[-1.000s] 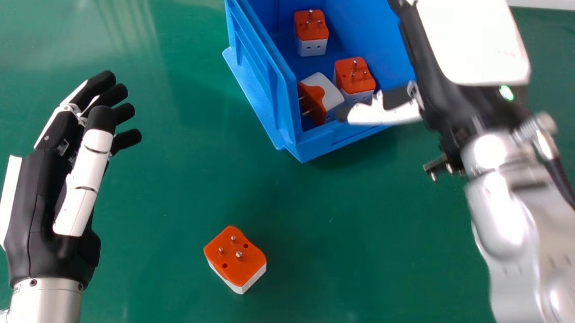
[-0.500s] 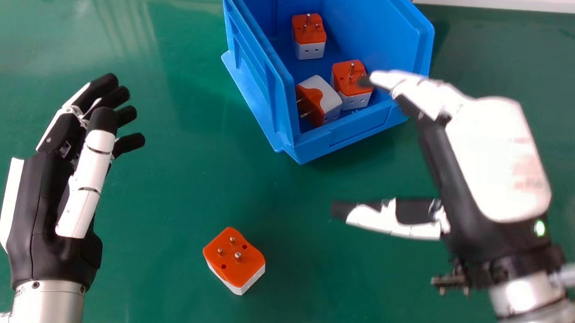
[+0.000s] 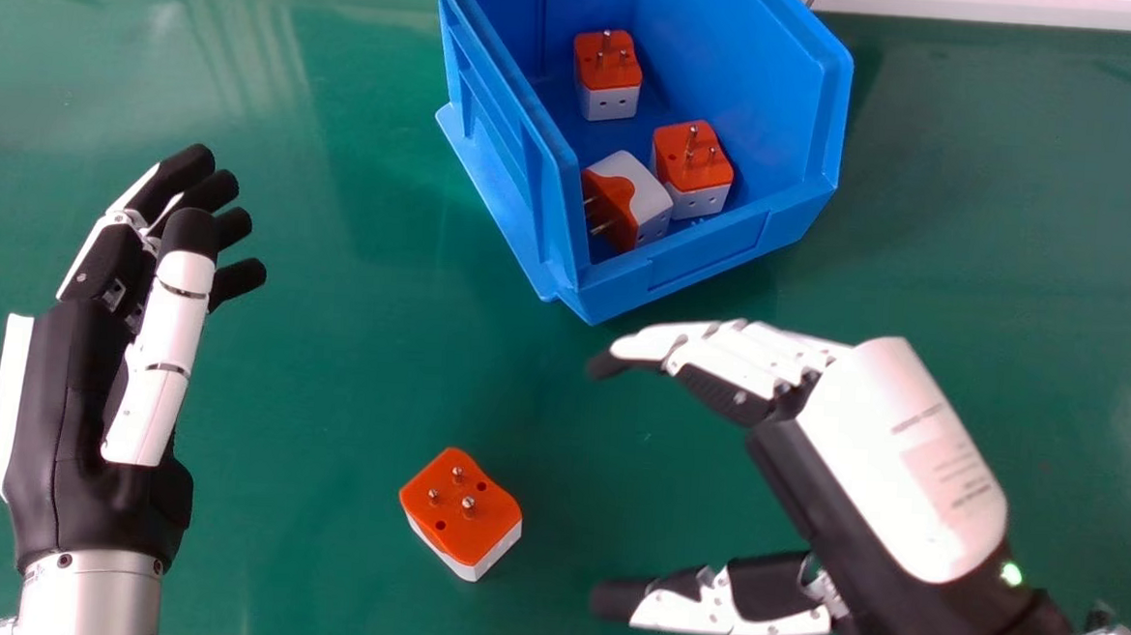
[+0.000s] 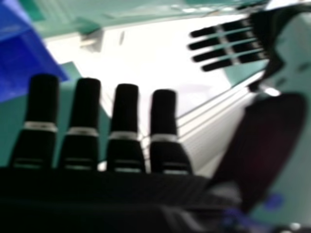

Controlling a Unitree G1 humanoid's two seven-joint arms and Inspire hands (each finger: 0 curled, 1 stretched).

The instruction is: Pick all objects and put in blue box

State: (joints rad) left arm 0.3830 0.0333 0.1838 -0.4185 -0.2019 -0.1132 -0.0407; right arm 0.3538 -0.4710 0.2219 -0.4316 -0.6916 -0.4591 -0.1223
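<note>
A green table (image 3: 311, 362) holds a blue box (image 3: 670, 260) close to its far edge, and one loose plug adapter (image 3: 464, 506) well apart from it on the nearer part of the tabletop. The loose adapter sits upright, orange face on top with three metal pins pointing up, its white body beneath.

Inside the box are three more orange and white adapters. The far adapter (image 3: 607, 73) stands pins up. Towards the box's near wall, the right-hand adapter (image 3: 694, 169) also stands pins up, just beside the tilted adapter (image 3: 635, 200), whose pins point to the box's left wall.

The robot's left hand (image 3: 86, 409) is at the left of the head view, fingers extended and slightly relaxed, thumb alongside them. The right hand (image 3: 888, 451) is on the right, between the box and the table's nearer part, held wide, with fingers and thumb well apart; the loose adapter is near its thumb tip.

In the right hand view, its fingers are straight and the left hand's dark fingers show farther off. That picture is blurred, but the blue shape in it is probably the box.
</note>
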